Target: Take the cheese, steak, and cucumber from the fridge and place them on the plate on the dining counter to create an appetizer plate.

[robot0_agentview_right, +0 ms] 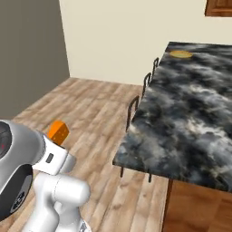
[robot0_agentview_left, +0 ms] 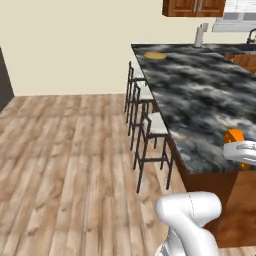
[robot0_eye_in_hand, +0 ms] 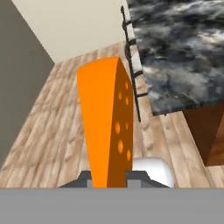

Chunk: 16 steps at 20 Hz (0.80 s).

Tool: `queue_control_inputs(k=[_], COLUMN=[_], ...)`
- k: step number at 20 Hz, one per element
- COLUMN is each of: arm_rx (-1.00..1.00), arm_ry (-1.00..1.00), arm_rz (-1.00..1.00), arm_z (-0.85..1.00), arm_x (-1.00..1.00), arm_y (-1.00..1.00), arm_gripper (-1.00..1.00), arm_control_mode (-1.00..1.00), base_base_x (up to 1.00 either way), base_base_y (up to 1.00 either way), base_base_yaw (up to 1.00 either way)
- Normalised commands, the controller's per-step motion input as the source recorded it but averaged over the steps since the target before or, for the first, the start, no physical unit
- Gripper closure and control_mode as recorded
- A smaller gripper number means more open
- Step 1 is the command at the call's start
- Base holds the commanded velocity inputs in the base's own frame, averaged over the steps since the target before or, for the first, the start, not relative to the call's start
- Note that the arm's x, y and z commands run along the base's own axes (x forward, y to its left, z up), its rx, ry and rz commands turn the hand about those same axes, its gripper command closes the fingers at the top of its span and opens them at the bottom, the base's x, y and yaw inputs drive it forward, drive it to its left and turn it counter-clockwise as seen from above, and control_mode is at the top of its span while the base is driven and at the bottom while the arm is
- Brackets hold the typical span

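So the jaws are pinched in narrow on the bright orange cheese wedge with little round holes in its side [robot0_eye_in_hand: 107, 124], gripping it at the narrow bottom end, with the wedge sticking out ahead of the gripper [robot0_eye_in_hand: 108, 177]. My guess is it handles like a light, rigid little block: it won't sag or squash. The faces look smooth and they taper, so I'd worry about it pivoting or sliding out if the arm swings hard. Holding it low across the two broad flat faces, like now, seems the sensible spot.

Moving outward, the cheese is up in the air over the wood-plank floor [robot0_agentview_left: 70, 165], just off the near end of the long black-and-white marbled stone counter on its reddish-brown wooden base [robot0_agentview_right: 190, 113]. The round shallow yellow-rimmed plate [robot0_agentview_left: 155, 56] sits way down at the far end of that counter, well apart from the cheese. A row of dark-framed stools with pale seats [robot0_agentview_left: 150, 130] lines the left side.

What's hard to see: the finger tips themselves are mostly cut off at the bottom of the hand view, so the exact contact is a guess. In the left base view only a sliver of cheese pokes out behind the white arm, at the right edge. The plate is small and blurry, so I can't tell if anything's on it.
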Motion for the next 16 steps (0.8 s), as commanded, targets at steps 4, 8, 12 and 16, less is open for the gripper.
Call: queue_control_inputs(k=[4, 8, 12, 16], arm_rx=[0.00, 0.00, 0.00, 0.00], arm_ry=[0.00, 0.00, 0.00, 0.00], arm_rz=[0.00, 0.00, 0.00, 0.00], arm_z=[0.00, 0.00, 0.00, 0.00], arm_x=[0.00, 0.00, 0.00, 0.00], arm_y=[0.00, 0.00, 0.00, 0.00], arm_gripper=[1.00, 1.00, 1.00, 1.00], arm_control_mode=[1.00, 1.00, 1.00, 1.00], base_base_x=[1.00, 1.00, 1.00, 1.00], base_base_y=[1.00, 1.00, 1.00, 1.00], base_base_yaw=[-0.52, -0.53, -0.52, -0.52])
